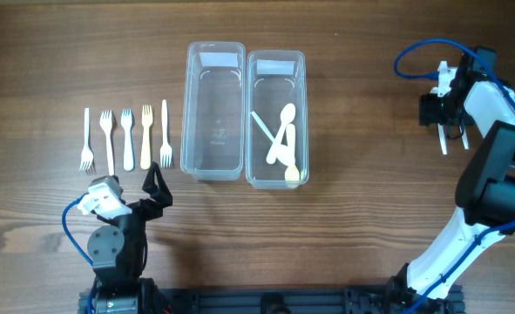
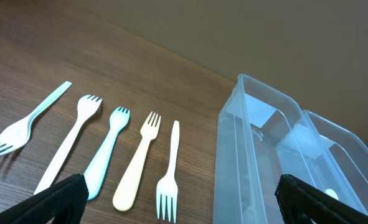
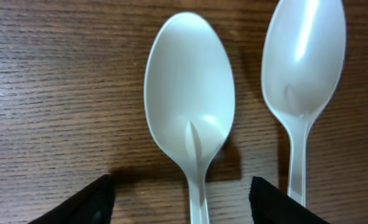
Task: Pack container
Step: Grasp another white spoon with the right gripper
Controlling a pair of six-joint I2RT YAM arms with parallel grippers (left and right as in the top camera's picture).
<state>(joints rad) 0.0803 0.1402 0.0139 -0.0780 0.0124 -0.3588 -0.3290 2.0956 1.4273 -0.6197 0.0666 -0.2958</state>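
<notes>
Two clear containers stand side by side mid-table. The left container (image 1: 213,109) is empty. The right container (image 1: 275,118) holds a few pale spoons (image 1: 285,131). Several plastic forks (image 1: 127,138) lie in a row at the left. My left gripper (image 1: 157,183) is open and empty just in front of the forks. In the left wrist view its fingers (image 2: 182,202) are wide apart, with several forks between them. My right gripper (image 1: 443,122) is at the far right. It is open (image 3: 180,205), low over the table, with its fingers either side of a white spoon's (image 3: 190,93) handle.
A second white spoon (image 3: 303,56) lies just right of the first. In the left wrist view the empty container's wall (image 2: 258,149) stands right of the forks. A blue cable (image 1: 414,54) loops off the right arm.
</notes>
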